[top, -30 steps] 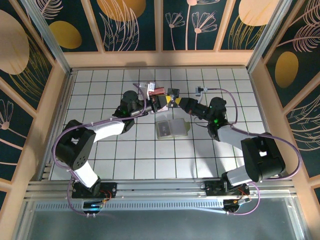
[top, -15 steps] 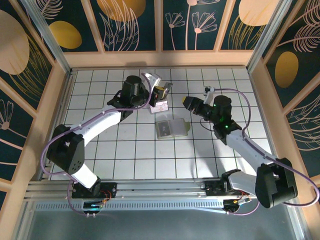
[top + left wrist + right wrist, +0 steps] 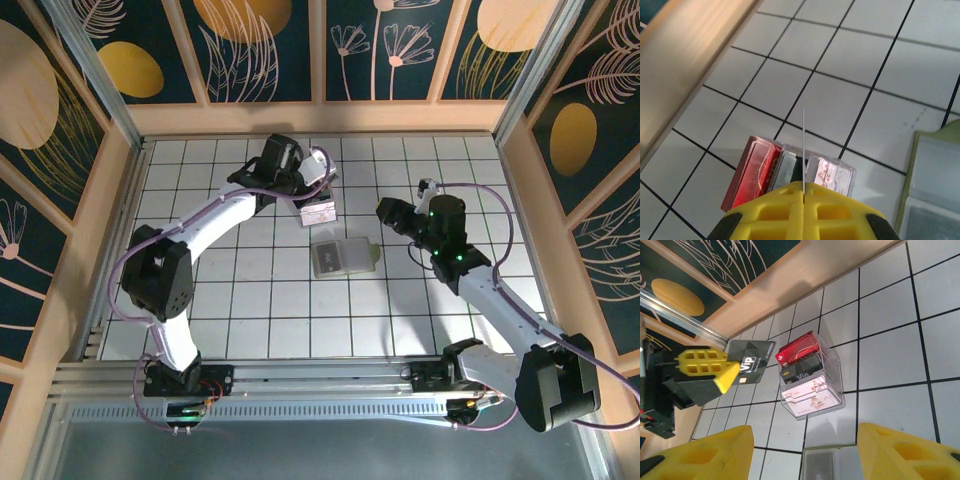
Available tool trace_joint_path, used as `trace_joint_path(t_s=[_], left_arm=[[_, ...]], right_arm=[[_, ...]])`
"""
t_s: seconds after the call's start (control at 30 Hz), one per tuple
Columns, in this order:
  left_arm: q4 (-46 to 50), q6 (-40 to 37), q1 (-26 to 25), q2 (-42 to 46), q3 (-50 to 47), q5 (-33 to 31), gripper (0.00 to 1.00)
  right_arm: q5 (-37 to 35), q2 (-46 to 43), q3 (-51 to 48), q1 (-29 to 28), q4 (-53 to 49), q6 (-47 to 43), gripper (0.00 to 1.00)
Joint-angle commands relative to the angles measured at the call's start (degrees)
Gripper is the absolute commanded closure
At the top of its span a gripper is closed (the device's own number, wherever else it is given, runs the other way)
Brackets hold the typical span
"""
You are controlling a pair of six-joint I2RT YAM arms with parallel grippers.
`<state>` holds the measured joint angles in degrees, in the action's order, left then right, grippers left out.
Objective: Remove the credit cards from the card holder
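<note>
L gripper is clamped shut on a dark VIP card, long side pointing at the clear card box just near of it. R gripper is approx half open, empty, far-right of the card holder mid-table. L arm's closer to the box imo.

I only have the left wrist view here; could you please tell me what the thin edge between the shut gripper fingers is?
Observer: It's a dark card marked VIP, pinched by the left gripper close to the clear box.
Operator: Thank you; and the other arm?
Observer: The right gripper is open and empty.
Operator: And what lies at my frame's right edge?
Observer: The card holder, lying open on the tiles, nearer the arm bases than the box.
</note>
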<state>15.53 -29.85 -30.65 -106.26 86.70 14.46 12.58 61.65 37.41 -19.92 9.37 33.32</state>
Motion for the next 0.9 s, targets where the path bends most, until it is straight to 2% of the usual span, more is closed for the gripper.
trace_joint_path(t_s=[0.0,0.4,0.67,0.87], left_arm=[[7.9,-8.3,1.0,-2.9,4.2,-0.2,1.00],[13.7,-19.7,2.9,-9.5,10.1,0.7,1.00],[19.2,-23.0,3.9,-15.1,17.8,1.4,1.00],[20.3,-24.4,4.0,-16.6,19.1,2.7,1.00]], right_arm=[[-2.3,-1.5,1.7,-0.1,-0.8,-0.5,0.42],[-3.0,-1.8,2.4,-0.2,-1.4,0.0,0.42],[-3.5,-2.4,2.5,-0.2,-2.1,0.7,0.42],[-4.1,-2.8,2.4,-0.2,-2.4,0.9,0.42]])
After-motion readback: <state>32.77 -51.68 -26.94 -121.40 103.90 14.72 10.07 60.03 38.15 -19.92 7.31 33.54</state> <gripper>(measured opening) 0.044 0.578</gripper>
